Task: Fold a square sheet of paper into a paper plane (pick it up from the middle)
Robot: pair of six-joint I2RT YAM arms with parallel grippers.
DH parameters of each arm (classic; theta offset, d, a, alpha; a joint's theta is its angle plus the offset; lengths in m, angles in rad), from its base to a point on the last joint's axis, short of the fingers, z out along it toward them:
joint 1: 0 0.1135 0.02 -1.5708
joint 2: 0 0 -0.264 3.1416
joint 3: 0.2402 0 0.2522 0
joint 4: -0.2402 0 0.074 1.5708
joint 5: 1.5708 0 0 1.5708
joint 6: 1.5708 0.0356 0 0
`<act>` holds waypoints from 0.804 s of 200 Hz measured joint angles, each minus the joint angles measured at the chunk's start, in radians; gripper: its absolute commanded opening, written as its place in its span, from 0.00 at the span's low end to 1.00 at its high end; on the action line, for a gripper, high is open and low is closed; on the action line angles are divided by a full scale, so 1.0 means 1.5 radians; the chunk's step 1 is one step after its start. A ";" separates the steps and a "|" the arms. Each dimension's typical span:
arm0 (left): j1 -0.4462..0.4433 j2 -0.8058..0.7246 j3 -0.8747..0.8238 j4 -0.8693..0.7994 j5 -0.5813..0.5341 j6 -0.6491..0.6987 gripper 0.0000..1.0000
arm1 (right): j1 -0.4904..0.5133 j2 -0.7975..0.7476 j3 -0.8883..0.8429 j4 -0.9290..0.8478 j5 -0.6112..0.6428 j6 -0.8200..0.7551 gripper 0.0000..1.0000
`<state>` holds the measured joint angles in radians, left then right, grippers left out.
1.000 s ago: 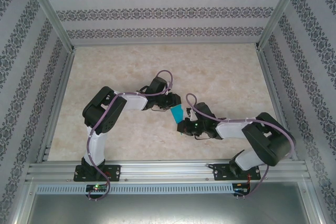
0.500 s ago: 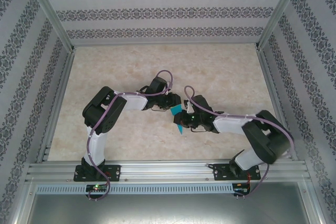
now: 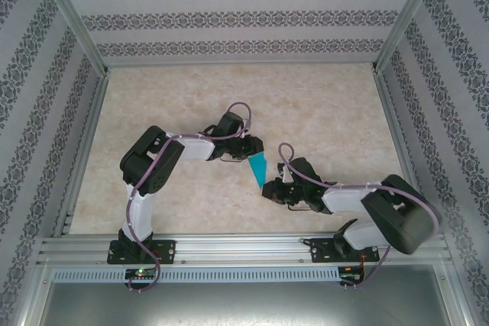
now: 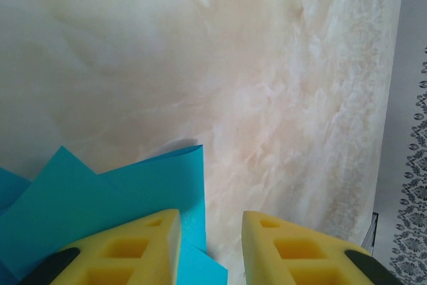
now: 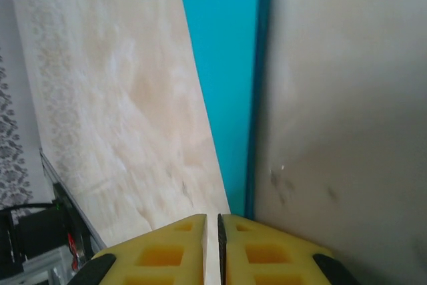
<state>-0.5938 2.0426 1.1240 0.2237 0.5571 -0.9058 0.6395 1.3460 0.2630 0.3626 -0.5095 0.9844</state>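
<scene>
The teal-blue sheet of paper (image 3: 258, 167), folded into a slim wedge like a paper plane, lies flat mid-table with its sharp tip pointing to the near side. My left gripper (image 3: 249, 152) stands over its wide far end. In the left wrist view the jaws (image 4: 211, 221) are open, and the left finger (image 4: 133, 245) sits over layered paper (image 4: 100, 198). My right gripper (image 3: 267, 186) is at the tip. In the right wrist view the right gripper (image 5: 219, 221) is open by a narrow slit. The paper's (image 5: 230, 65) narrow end and dark crease run down to the right finger (image 5: 267, 245), not into the slit.
The pale marbled table (image 3: 306, 104) stretches free behind and beside the arms. Aluminium rails (image 3: 244, 246) run along the near edge, with posts (image 3: 72, 17) at the corners. Patterned walls (image 3: 244, 17) close in three sides.
My right gripper slid up along the paper toward the left gripper, then drew back toward the near edge. The paper now lies as one slim wedge. The left arm stayed still.
</scene>
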 measured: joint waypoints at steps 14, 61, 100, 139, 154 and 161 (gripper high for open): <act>0.000 0.000 0.000 0.000 0.000 0.000 0.33 | 0.003 -0.041 -0.001 -0.056 0.006 -0.008 0.15; 0.000 -0.001 0.000 0.000 0.000 0.000 0.33 | -0.002 -0.102 0.079 -0.161 0.043 -0.038 0.17; 0.000 -0.001 0.000 0.001 0.000 0.000 0.33 | -0.006 0.031 0.172 -0.111 0.033 -0.050 0.14; 0.000 -0.001 0.000 0.001 0.000 0.001 0.33 | -0.006 0.132 0.153 -0.083 0.035 -0.055 0.04; 0.000 -0.001 0.000 0.000 -0.002 0.002 0.33 | -0.011 0.136 0.141 -0.061 0.027 -0.059 0.00; 0.000 -0.001 0.000 0.000 -0.003 0.003 0.33 | -0.012 0.136 0.136 -0.051 0.026 -0.060 0.00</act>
<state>-0.5934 2.0411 1.1240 0.2237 0.5526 -0.9009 0.6216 1.5494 0.4671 0.2867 -0.4698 0.8948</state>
